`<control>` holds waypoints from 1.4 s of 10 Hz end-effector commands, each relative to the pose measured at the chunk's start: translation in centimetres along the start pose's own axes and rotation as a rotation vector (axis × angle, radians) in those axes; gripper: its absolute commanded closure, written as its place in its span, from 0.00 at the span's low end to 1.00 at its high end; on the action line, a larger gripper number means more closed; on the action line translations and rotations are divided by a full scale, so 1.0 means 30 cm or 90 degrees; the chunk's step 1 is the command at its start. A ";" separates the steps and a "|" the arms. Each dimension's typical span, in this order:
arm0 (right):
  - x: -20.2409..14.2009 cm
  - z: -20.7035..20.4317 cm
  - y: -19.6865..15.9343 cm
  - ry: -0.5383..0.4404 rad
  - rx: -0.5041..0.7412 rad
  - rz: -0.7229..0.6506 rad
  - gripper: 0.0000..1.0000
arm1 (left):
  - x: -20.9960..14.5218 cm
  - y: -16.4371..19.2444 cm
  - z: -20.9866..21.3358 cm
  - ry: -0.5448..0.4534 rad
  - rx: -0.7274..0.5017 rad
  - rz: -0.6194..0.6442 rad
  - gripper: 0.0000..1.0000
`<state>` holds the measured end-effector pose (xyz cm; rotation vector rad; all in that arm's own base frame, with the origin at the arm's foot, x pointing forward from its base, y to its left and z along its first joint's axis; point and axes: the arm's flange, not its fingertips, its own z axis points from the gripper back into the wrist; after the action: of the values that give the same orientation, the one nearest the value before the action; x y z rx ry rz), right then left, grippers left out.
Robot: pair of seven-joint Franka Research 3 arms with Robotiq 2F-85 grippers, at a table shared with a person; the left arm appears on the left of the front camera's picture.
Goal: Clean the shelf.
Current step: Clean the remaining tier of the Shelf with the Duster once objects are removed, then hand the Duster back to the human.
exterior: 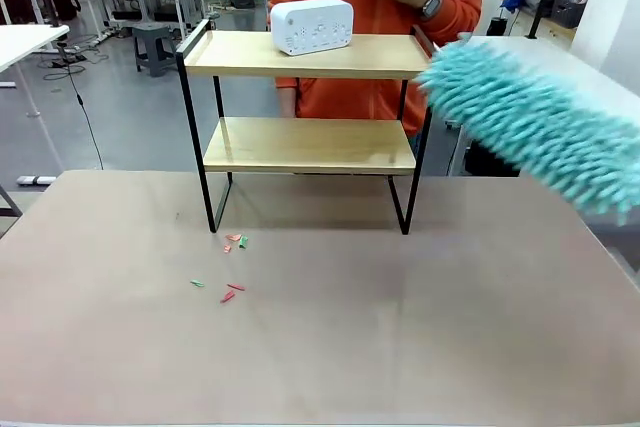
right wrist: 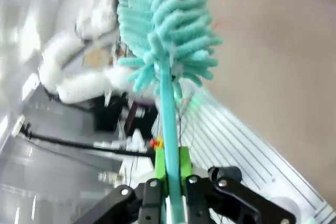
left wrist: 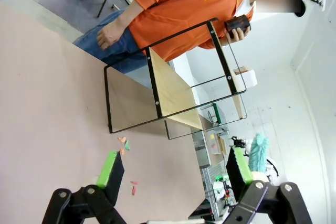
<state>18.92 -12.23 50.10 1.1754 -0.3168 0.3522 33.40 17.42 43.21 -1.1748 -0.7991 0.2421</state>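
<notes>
Fluffy teal duster (exterior: 540, 122), pinched by right gripper (right wrist: 170, 161), should sweep black-framed wooden shelf (exterior: 370, 55) lightly; left gripper (left wrist: 173, 161) gapes empty.

The shelf (exterior: 310, 144) stood on the far half of the table (exterior: 420, 327), slightly left of centre. A box-like device (exterior: 312, 25) sat on its top board, near the middle. A person (exterior: 345, 87) stood just behind the shelf, at the table's far side. At the right, a duster (exterior: 530, 117) hung above the table, its tip close beside the top board's right end. Small scraps (exterior: 236, 241) lay on the table just on the near side of the shelf's left legs.
</notes>
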 end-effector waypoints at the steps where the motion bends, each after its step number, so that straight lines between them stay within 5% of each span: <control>1: -0.078 0.014 -0.042 -0.128 -0.063 -0.096 0.87 | 0.000 -0.004 -0.004 -0.005 -0.010 -0.005 0.00; 5: 0.029 -0.051 -0.217 -0.155 -0.206 -0.290 0.87 | 0.000 -0.004 -0.004 -0.005 -0.010 -0.005 0.00; 6: -0.050 0.172 -0.134 -0.170 -0.133 -0.190 0.87 | 0.000 -0.004 -0.004 -0.005 -0.010 -0.005 0.00; 14: -0.050 0.172 -0.134 -0.170 -0.133 -0.190 0.87 | 0.000 -0.004 -0.004 -0.005 -0.010 -0.005 0.00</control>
<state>18.96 -18.65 48.11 1.0445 -0.3839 -0.1223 33.44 17.44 43.14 -1.1756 -0.7970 0.2428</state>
